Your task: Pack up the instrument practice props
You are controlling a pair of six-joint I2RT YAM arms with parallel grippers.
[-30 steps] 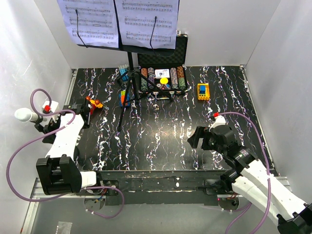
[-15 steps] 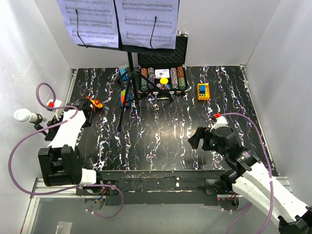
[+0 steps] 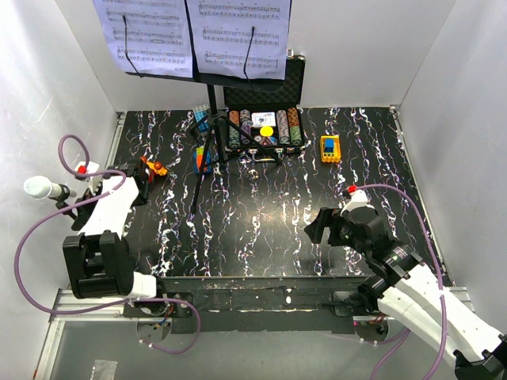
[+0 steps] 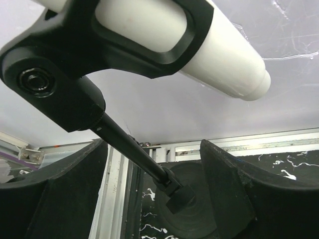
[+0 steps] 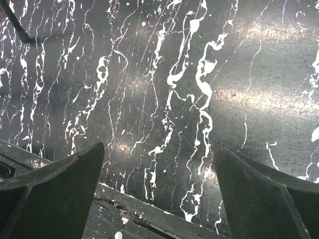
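Just above the left gripper [image 4: 152, 152], the microphone [image 4: 209, 50] looks like smooth white plastic with a soft sheen, and its clip [image 4: 60, 74] is matt black. Beneath the right gripper [image 5: 158, 149], the counter [image 5: 164, 89] is glossy black, veined white like marble.

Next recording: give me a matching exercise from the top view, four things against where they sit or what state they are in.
Things:
1. microphone
2. sheet music
3. chip case
4. yellow block

Places or states:
A. on the stand, at the rear
B. open, at the stand's foot
C. at the far left of the view
D. alone on the table, right of the case

Pairs: 1-C, 2-A, 3-B, 4-D
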